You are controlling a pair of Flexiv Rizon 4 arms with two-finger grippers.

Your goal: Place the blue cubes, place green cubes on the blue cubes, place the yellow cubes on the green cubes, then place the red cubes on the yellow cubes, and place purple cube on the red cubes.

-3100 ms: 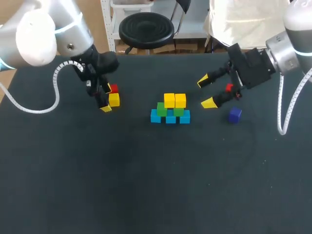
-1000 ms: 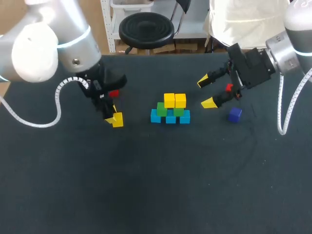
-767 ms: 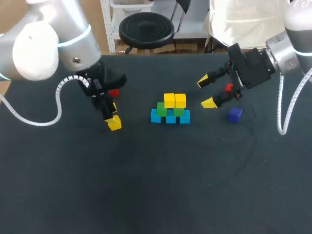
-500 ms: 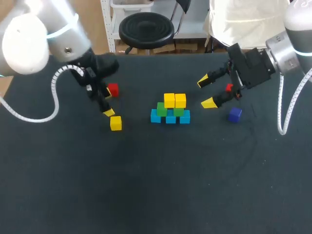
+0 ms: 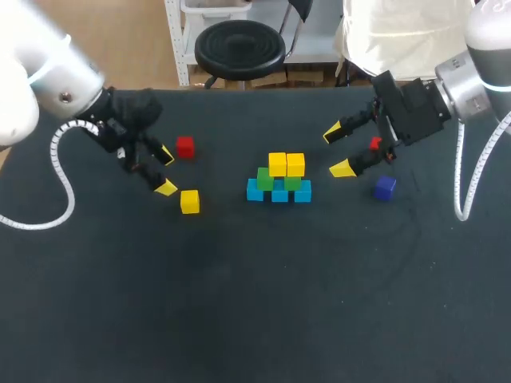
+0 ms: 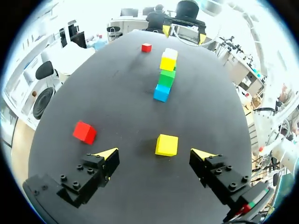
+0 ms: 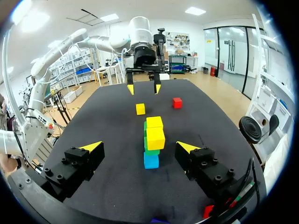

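Left gripper point(image 5: 165, 171) has released the loose yellow cube point(image 5: 189, 201) and backed off, open and empty like the right gripper point(image 5: 338, 150). Three blue cubes point(image 5: 279, 195), two green cubes point(image 5: 292, 183), three yellow cubes point(image 5: 277, 164), two red cubes point(image 5: 184, 147), one purple cube point(image 5: 385, 187).

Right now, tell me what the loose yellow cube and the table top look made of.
The loose yellow cube: likely painted wood or hard plastic; crisp edges, flat even colour. The table top: seemingly a dark matte mat or cloth; no glare.

Black table point(image 5: 239, 303) — cube stack point(image 5: 279, 191), loose cubes point(image 5: 189, 201)
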